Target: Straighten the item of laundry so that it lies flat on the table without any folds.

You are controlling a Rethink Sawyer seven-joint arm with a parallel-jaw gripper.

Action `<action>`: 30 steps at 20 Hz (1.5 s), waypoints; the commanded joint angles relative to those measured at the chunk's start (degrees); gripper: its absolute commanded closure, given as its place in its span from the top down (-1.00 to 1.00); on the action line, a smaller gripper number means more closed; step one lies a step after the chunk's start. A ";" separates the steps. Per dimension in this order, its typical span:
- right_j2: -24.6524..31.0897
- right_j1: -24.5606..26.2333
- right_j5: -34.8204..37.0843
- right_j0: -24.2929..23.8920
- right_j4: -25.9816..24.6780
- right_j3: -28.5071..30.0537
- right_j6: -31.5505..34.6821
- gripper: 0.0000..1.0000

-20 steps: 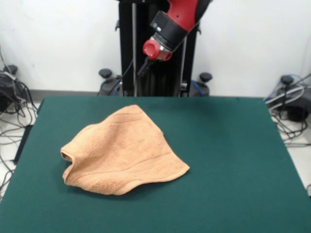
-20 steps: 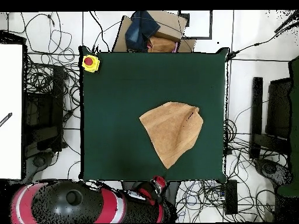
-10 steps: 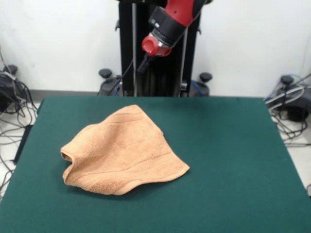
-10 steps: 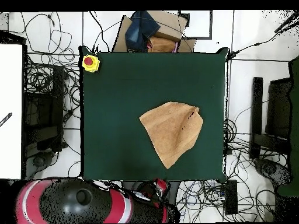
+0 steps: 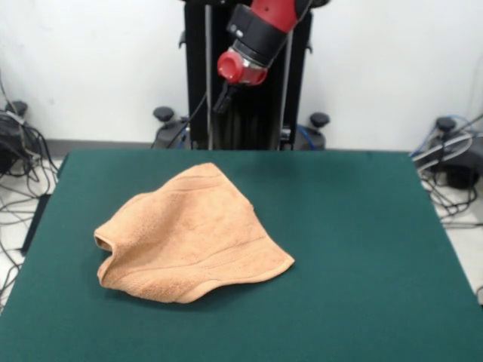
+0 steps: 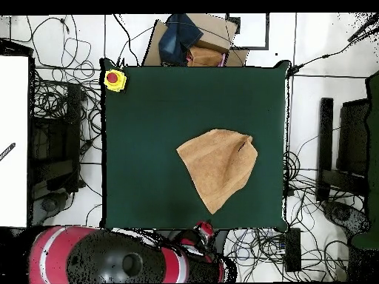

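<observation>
Front view, left to right: cables on the floor (image 5: 15, 162) at far left; peach-orange towel (image 5: 189, 235) lying left of centre on the green table (image 5: 355, 249), rumpled, with a rolled fold at its left edge, a raised ridge running to the far corner and woven bands showing near the far tip and along the near hem. Not flat. Above and behind the table's far edge, red and black arm with tool (image 5: 224, 98) hanging in front of the black pedestal (image 5: 256, 113), well apart from the towel, holding nothing; open or closed cannot be told.

Overhead view, left to right: white panel (image 6: 15, 140) off the table's left side; yellow box with red button (image 6: 114, 79) on the far-left corner, hidden from the front view; towel (image 6: 218, 168) right of centre as a rough triangle pointing toward the robot's side; cardboard and dark cloth (image 6: 194, 41) beyond the far edge. Folds hardly readable here. Tool (image 6: 203, 230) just past the near edge, fingers not resolvable.
</observation>
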 commanded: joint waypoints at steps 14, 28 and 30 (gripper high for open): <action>13.99 -11.95 5.89 -14.47 -10.00 -6.64 14.10 -1.00; 20.71 -16.80 20.52 -22.47 -14.62 -11.88 8.62 1.00; 21.41 -17.18 21.25 -23.12 -15.57 -12.32 8.27 1.00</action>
